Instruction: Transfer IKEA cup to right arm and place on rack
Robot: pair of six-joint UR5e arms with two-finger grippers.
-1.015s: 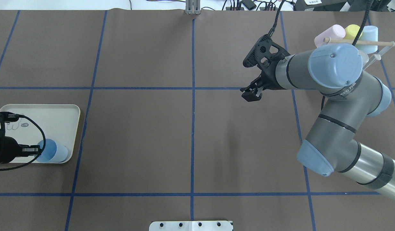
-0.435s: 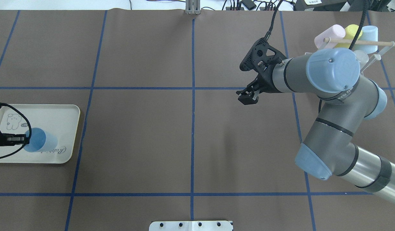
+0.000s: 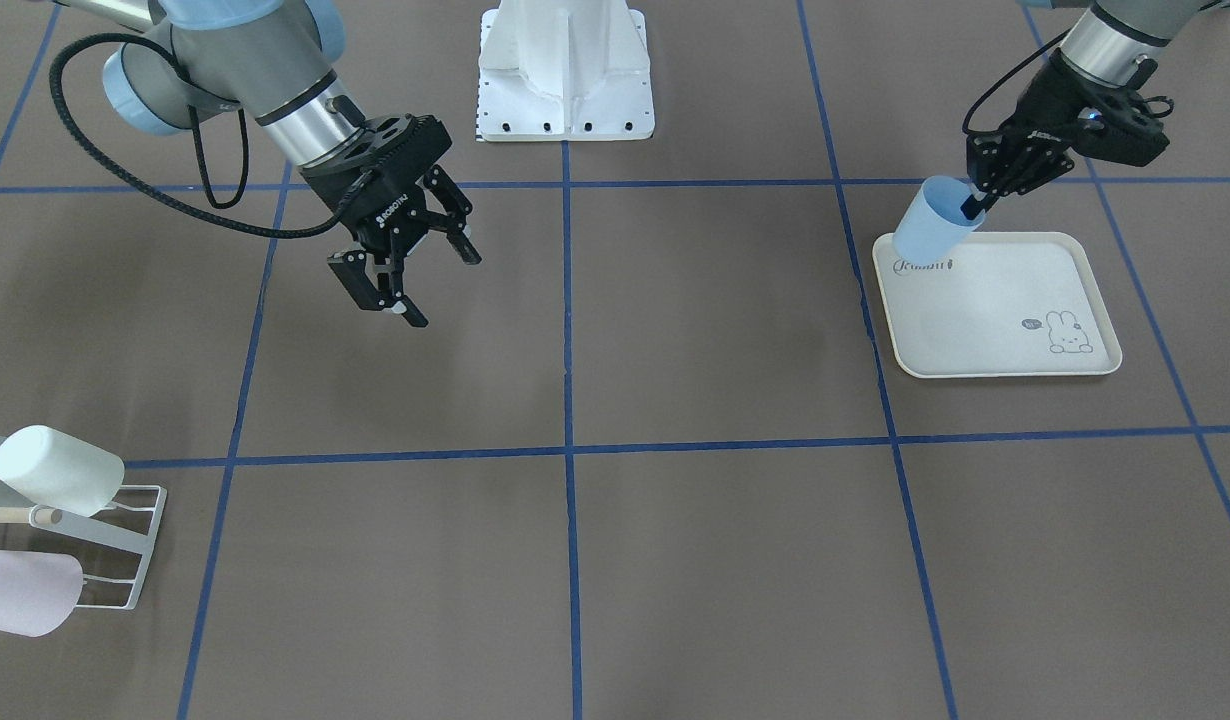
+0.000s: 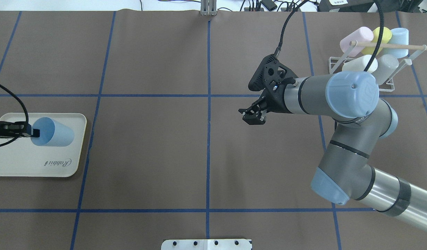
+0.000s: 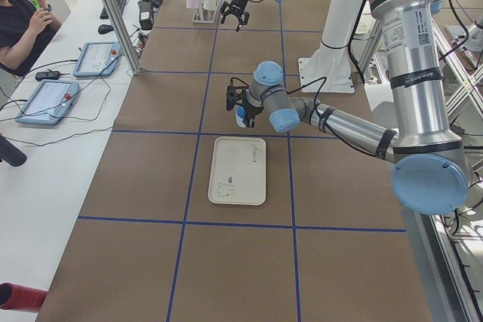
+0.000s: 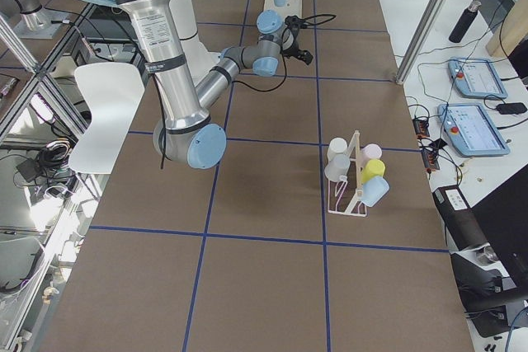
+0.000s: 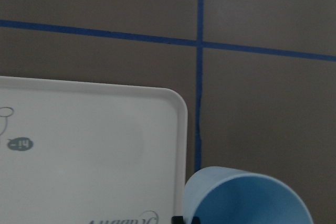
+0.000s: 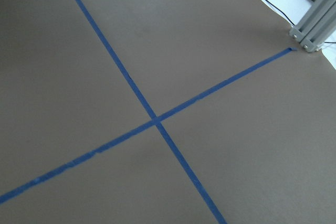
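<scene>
My left gripper (image 4: 33,132) is shut on the rim of a light-blue IKEA cup (image 4: 55,136), one finger inside the mouth. It holds the cup tilted, clear above the cream rabbit-print tray (image 4: 12,166). The front view shows the cup (image 3: 933,224) hanging over the tray's (image 3: 1005,300) corner; its rim shows in the left wrist view (image 7: 247,195). My right gripper (image 3: 427,285) is open and empty, above the table right of centre (image 4: 253,116). The white wire rack (image 4: 401,45) stands at the far right.
The rack (image 3: 148,545) holds several cups: pink, yellow, blue, white and grey. The robot's white base (image 3: 565,70) is at the table's near-middle edge. Blue tape lines grid the brown table. Operators' tablets lie on a side desk (image 5: 53,99).
My left gripper has lifted the blue cup up off the tray. My right arm has swung left, toward the table's centre, away from the rack.
</scene>
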